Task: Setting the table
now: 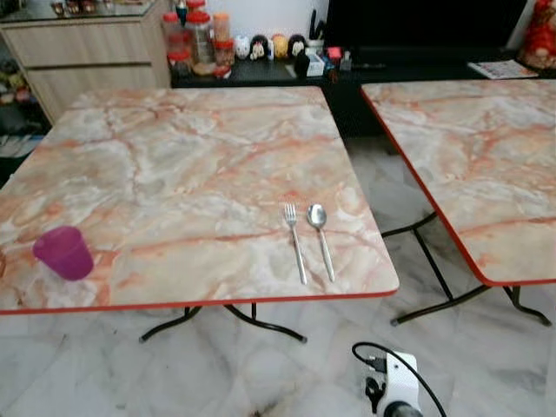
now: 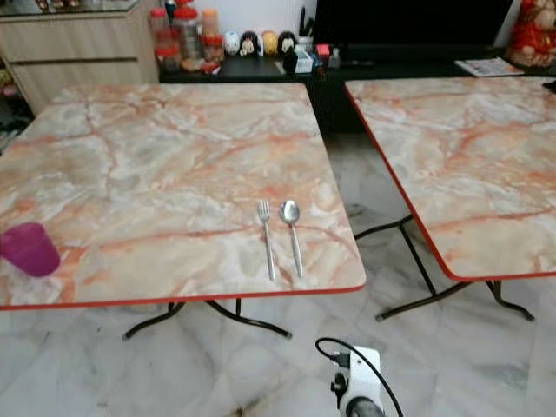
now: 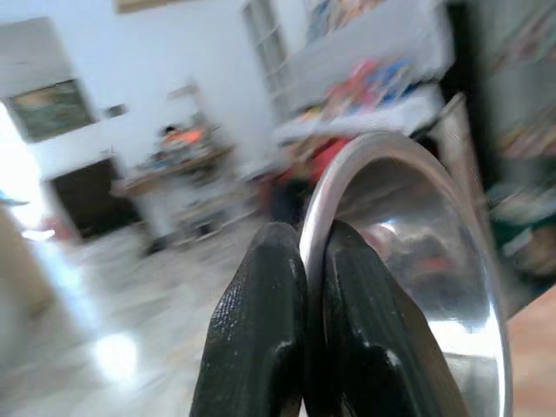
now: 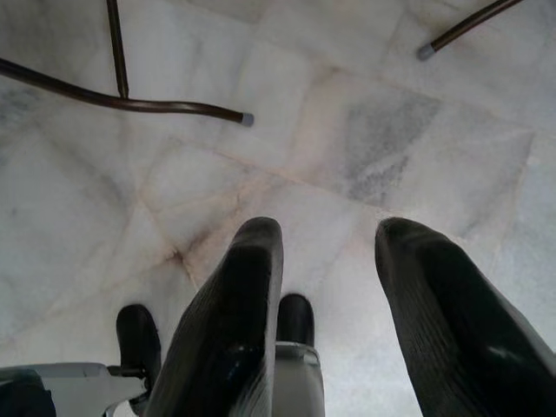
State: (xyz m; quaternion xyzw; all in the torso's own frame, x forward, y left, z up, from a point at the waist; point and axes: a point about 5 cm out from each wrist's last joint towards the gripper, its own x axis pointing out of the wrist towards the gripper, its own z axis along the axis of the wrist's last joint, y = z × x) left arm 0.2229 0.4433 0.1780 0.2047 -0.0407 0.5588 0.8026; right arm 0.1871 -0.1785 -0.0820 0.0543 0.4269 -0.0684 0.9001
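From the head views, a fork (image 1: 295, 241) and spoon (image 1: 321, 236) lie side by side near the front right corner of the marble table (image 1: 174, 165), a purple cup (image 1: 63, 252) well apart at front left. The left wrist view shows the left gripper (image 3: 311, 252) pinched tight on the rim of a steel bowl (image 3: 434, 252); it would best be set down level just beside the cutlery. In the right wrist view the right gripper (image 4: 334, 261) hangs over the floor, fingers parted and empty.

Your unit: white box-shaped right wrist housing (image 1: 400, 372) with a looped black cable (image 1: 382, 351) and dark fittings. Your long black ribbed fingers (image 4: 234, 330) are rounded at the tips, matte rubber-like.
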